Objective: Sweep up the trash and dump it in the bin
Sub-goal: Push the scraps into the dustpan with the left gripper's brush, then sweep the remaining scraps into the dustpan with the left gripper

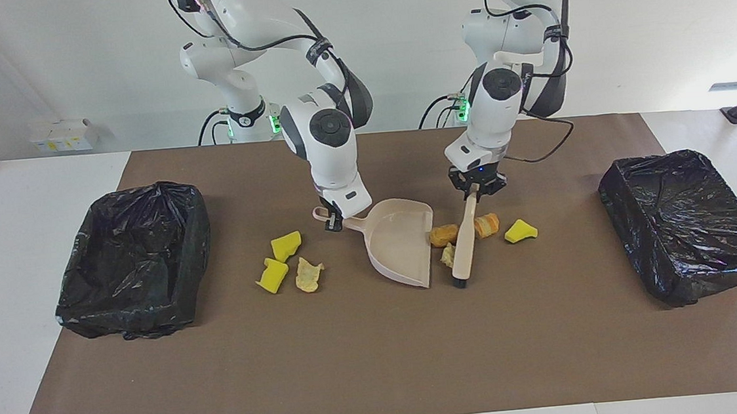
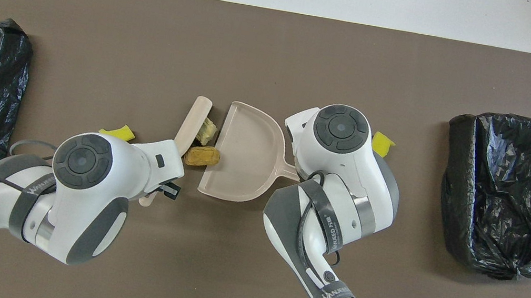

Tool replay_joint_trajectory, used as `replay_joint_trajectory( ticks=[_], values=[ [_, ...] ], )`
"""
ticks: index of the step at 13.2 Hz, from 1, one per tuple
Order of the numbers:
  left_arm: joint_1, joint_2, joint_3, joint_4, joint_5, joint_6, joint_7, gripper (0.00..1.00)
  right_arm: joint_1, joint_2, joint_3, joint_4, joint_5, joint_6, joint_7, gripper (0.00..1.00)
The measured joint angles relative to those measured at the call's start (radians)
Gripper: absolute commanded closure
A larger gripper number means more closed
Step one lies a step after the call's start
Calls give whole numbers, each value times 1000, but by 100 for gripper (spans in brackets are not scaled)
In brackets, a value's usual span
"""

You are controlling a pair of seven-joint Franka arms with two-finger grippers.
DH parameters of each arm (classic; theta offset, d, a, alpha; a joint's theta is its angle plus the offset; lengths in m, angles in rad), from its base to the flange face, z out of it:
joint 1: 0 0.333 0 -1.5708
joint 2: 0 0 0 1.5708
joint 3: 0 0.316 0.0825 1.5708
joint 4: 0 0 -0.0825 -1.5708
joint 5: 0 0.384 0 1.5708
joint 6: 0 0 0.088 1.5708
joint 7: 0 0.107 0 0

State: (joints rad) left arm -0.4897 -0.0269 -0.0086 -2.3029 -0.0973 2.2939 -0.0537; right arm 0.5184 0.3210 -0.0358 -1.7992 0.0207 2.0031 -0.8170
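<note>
Left claw [image 1: 477, 187] clamped on the hand brush [image 1: 464, 247] handle, bristles down on the table [image 1: 381, 364]. Bread pieces [image 1: 444, 234] lie against the brush at the dustpan [image 1: 403, 240] mouth. Right claw [image 1: 333, 220] clamped on the dustpan handle. Yellow sponge chunks [image 1: 279, 261] lie between the dustpan and the black-lined bin [image 1: 132, 258]

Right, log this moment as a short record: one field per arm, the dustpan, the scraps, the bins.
left end effector: shut on the brush handle, bristles down on the mat
right end effector: shut on the dustpan handle
dustpan: on the mat, nothing visible in it
bread pieces: at the dustpan's open edge, against the brush
yellow sponge: lies apart from the brush, toward the left arm's end
bins: one at each end, black-lined
</note>
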Motion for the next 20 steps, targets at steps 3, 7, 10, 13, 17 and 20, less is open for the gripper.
replay_joint_trajectory(
  ticks=[3, 7, 10, 13, 17, 20],
  values=[
    [-56, -3, -2, 0, -302, -7, -2, 100, -7, 0, -1, -4, 0, 0, 0, 100],
    [-37, -44, 22, 8, -429, -94, 2, 100, -7, 0, -1, -5, -2, 4, -11, 100],
    [73, -112, 32, 15, -334, -220, 2, 100, -15, 1, -1, -5, -3, 17, -99, 100],
    [216, -172, 41, 15, -146, -297, 9, 100, -17, 2, -1, -5, -6, 18, -137, 100],
    [326, -213, 43, -19, 22, -304, 25, 100, -14, 2, 0, -5, -22, 20, -166, 100],
    [353, -258, 41, -110, 85, -250, 23, 100, -14, 2, 1, -5, -23, 20, -166, 100]
  ],
)
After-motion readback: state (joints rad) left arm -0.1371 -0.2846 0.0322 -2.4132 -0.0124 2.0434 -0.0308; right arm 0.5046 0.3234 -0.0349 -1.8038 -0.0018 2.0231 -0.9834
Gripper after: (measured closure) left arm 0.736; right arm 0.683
